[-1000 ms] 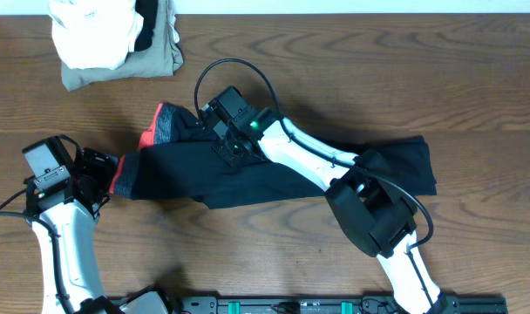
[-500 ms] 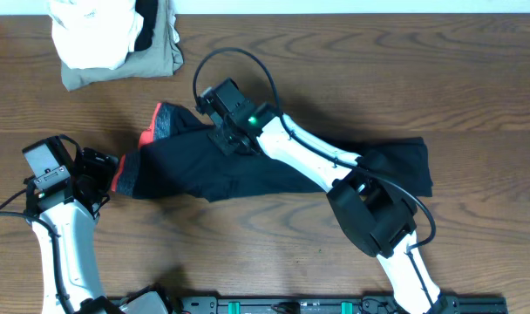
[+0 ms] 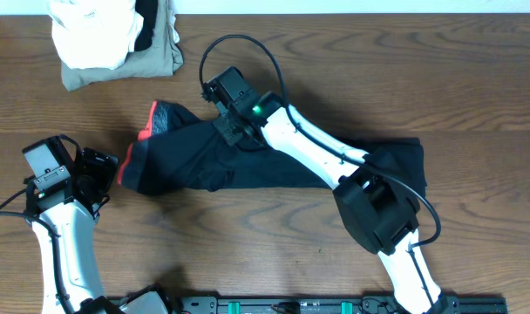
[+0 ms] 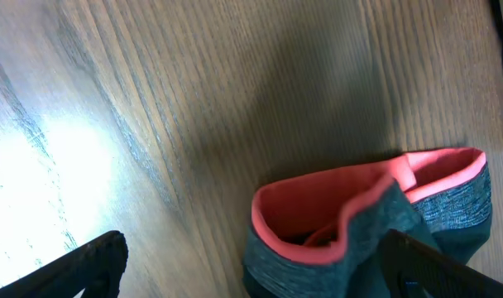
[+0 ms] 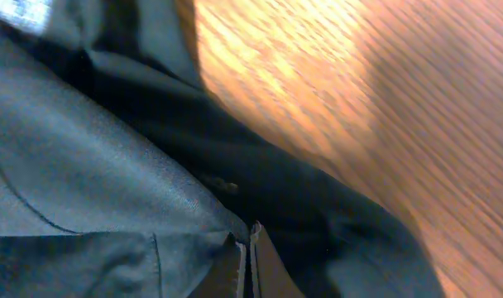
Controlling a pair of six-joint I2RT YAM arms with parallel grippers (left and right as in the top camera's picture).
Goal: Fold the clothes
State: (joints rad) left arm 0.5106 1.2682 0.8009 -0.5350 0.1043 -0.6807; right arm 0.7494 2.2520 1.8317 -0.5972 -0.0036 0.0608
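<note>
I have the right gripper closed tight on the far edge of the clothes, close to the waist. The wrist view shows its tips meeting in black fabric, so I judge it holds that edge to pull it into line. The garment lies across the middle of the table, with the grey waistband and its red-orange edge at the left and the legs running right under the right arm. My left gripper stands spread wide and empty just left of the waistband, which gapes towards it, well placed to take that end. At the far left, the white cloth on the khaki garment sits well apart. Bare wood on the far and near sides leaves room to fold.
</note>
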